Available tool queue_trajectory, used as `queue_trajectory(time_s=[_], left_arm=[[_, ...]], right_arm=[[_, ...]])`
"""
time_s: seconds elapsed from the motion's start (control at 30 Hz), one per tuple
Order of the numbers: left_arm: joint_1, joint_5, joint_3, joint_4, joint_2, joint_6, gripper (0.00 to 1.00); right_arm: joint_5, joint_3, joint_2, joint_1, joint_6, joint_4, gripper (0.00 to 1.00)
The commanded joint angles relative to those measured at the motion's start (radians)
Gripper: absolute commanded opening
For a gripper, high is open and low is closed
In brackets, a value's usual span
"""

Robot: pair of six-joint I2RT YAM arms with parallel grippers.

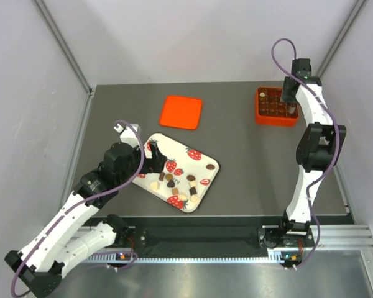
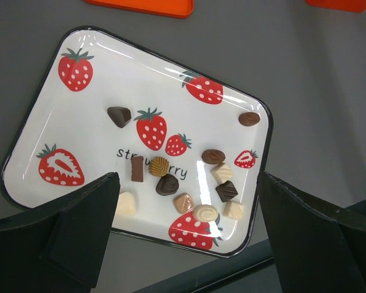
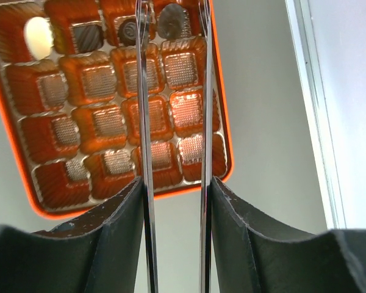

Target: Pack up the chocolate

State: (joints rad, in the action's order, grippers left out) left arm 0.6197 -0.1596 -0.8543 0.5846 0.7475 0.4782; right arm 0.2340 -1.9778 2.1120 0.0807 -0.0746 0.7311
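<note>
Several small chocolates (image 2: 167, 184), dark, light brown and cream, lie on the white strawberry tray (image 2: 128, 73), mostly toward its near right corner; they also show in the top view (image 1: 174, 180). My left gripper (image 2: 188, 201) hangs open and empty above the tray's left end in the top view (image 1: 154, 156). The orange compartment box (image 3: 119, 116) holds a cream piece (image 3: 38, 33) and three dark pieces along its far row. My right gripper (image 3: 172, 79), with two thin metal blades, stands over the box (image 1: 276, 105). The blades straddle a dark piece (image 3: 174, 20) with a gap on each side.
The flat orange lid (image 1: 181, 112) lies on the dark table behind the tray. The table's front rail (image 2: 244, 268) runs just below the tray's near corner. Side walls close in the table left and right.
</note>
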Motion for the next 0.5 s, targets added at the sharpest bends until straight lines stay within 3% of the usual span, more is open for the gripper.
queue_trajectory(time_s=[0.0,0.13,0.23,0.47], left_arm=[[-0.002,-0.026,-0.041,-0.014,-0.025,-0.027,0.99],[-0.002,-0.014,-0.037,-0.011,-0.054,-0.026,0.99],[-0.003,-0.006,-0.038,-0.009,-0.071,-0.015,0.99],[-0.002,-0.006,-0.035,0.001,-0.109,-0.009,0.99]], right_arm=[[-0.025,-0.009,-0.168,-0.015,-0.016,-0.012,0.44],[-0.076,0.109,-0.305,-0.065,-0.034,-0.012,0.43],[-0.094,0.268,-0.446,-0.179,-0.018,-0.033,0.43],[-0.189,0.669,-0.756,-0.554,0.012,-0.073,0.44]])
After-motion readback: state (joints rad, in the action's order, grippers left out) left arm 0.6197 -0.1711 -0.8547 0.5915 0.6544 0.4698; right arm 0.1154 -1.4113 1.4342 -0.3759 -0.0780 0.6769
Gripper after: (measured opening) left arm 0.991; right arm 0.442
